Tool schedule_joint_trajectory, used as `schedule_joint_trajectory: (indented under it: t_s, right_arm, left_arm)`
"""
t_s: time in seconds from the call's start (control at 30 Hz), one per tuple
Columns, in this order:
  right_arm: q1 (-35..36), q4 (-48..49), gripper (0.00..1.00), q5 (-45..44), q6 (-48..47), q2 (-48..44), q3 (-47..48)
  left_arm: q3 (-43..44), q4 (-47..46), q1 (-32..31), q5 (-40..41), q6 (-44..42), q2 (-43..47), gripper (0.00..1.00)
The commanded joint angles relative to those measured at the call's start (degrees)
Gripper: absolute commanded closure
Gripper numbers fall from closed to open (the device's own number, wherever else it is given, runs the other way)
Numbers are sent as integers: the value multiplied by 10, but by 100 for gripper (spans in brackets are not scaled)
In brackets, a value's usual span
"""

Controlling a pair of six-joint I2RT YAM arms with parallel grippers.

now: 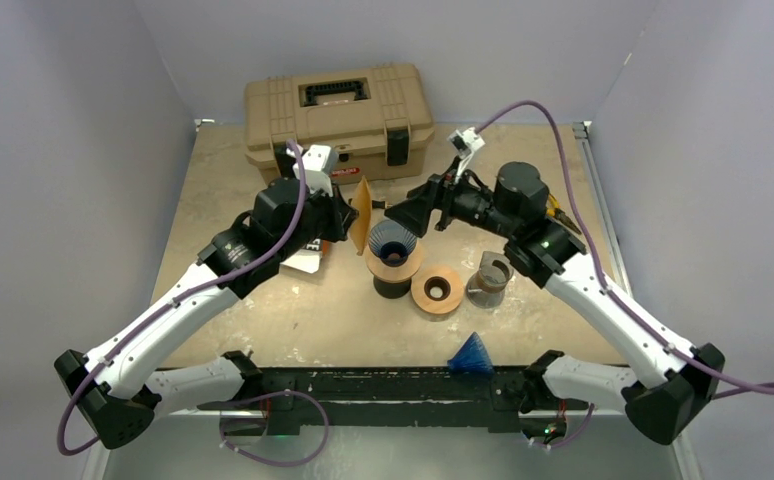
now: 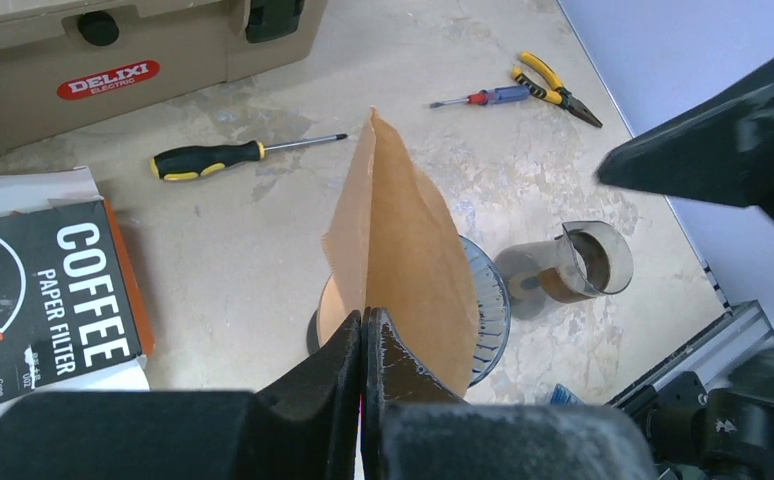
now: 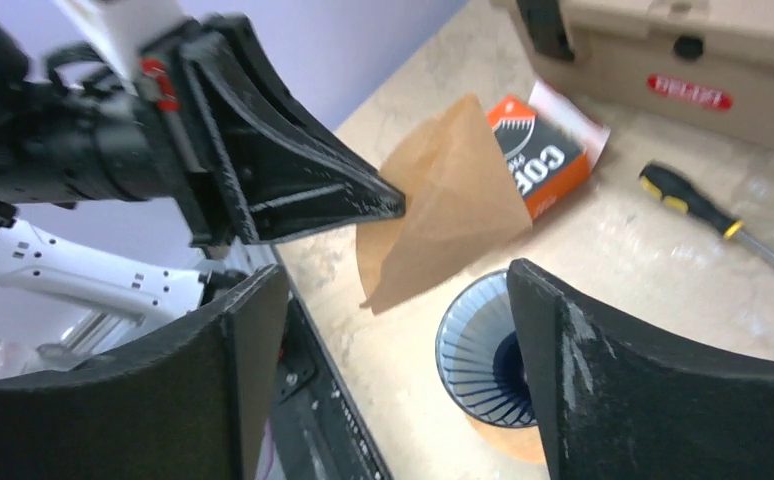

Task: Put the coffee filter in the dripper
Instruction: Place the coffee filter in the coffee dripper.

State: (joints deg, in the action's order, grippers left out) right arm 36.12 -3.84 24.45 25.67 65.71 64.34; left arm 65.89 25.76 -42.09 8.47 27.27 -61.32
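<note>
My left gripper is shut on a brown paper coffee filter, folded flat and held upright in the air just left of the dripper. The filter also shows in the top view and the right wrist view. The dripper is a ribbed blue-grey glass cone on a wooden ring and dark base. It shows in the left wrist view and the right wrist view. My right gripper is open and empty, hovering above and right of the dripper, also visible from above.
A tan toolbox stands at the back. A coffee filter box lies left. A screwdriver, pliers, a wooden ring stand, a glass cup and a blue cone lie around.
</note>
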Motion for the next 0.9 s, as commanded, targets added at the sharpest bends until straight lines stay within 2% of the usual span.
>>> schedule_joint_trajectory:
  t_s: [0.0,0.1,0.2,0.5,0.87]
  right_arm:
    - [3,54,12,-70,-15,-42,-19]
    - [3,55,6,-77,-13,-43,-20]
    - [4,51,4,-64,-14,-27,-13]
    - [33,60,1,-90,-19,13,-6]
    - [89,27,1,-170,-38,76,24]
  left_arm:
    - [12,-8,-2,-14,1,11,100]
    - [12,-9,-2,-18,3,11,100]
    - [11,-11,-2,-24,6,10,100]
    - [-2,-28,-1,-40,18,15,100]
    - [-8,-47,-3,-58,33,28,100]
